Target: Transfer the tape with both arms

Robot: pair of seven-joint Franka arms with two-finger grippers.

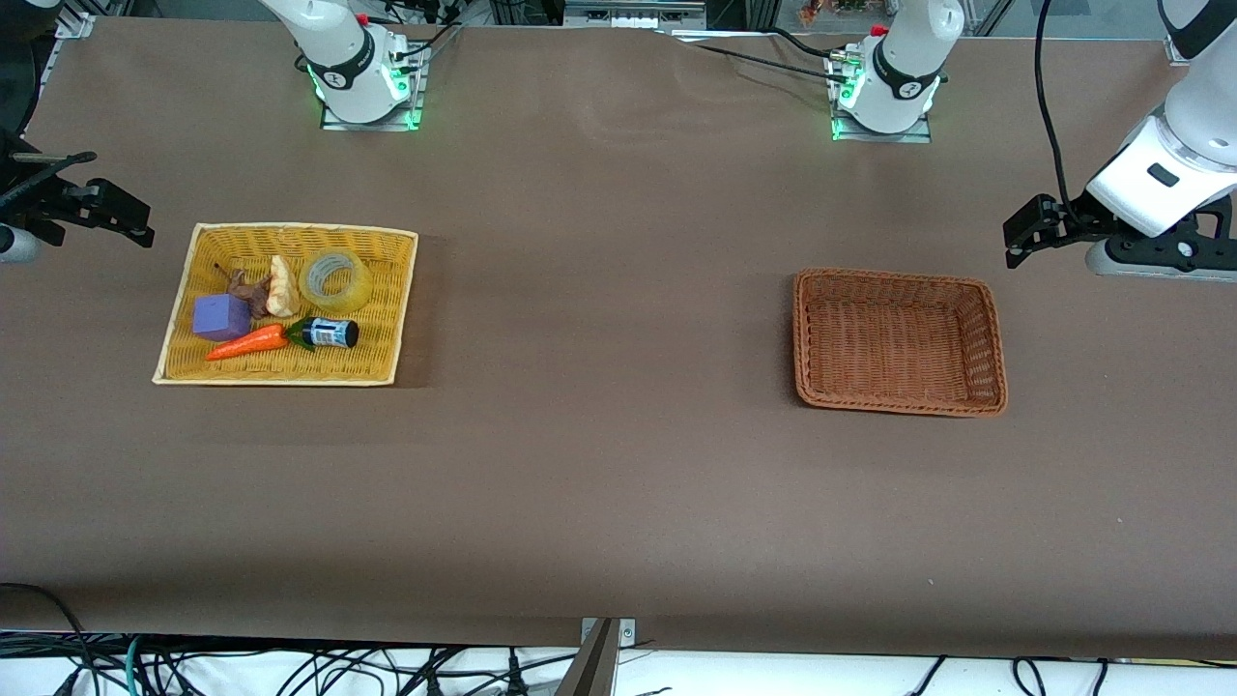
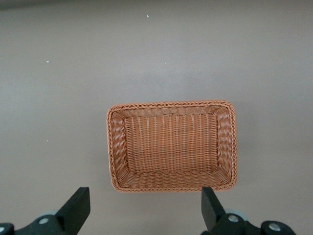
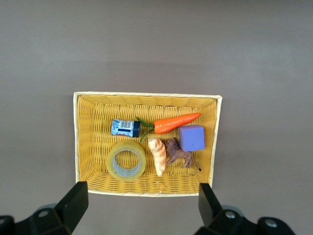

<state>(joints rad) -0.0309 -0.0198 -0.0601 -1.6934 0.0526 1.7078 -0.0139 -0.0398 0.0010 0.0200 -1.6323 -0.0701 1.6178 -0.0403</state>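
The tape [image 1: 360,285], a translucent yellowish ring, lies flat in the yellow wicker basket [image 1: 290,230] toward the right arm's end of the table. It also shows in the right wrist view [image 3: 113,164], in the basket [image 3: 146,94]. My right gripper [image 3: 142,200] is open and empty, high over the table beside that basket; in the front view it [image 1: 14,244] sits at the picture's edge. My left gripper [image 2: 144,205] is open and empty, high over the table beside the brown wicker basket [image 2: 171,104]; in the front view it [image 1: 1160,263] is at the other edge.
The yellow basket also holds a small dark bottle [image 1: 329,333], an orange carrot [image 1: 246,343], a purple cube [image 1: 220,317], a brown toy animal [image 1: 253,290] and a pale ridged piece [image 1: 282,287]. The brown basket [image 1: 894,275] holds nothing.
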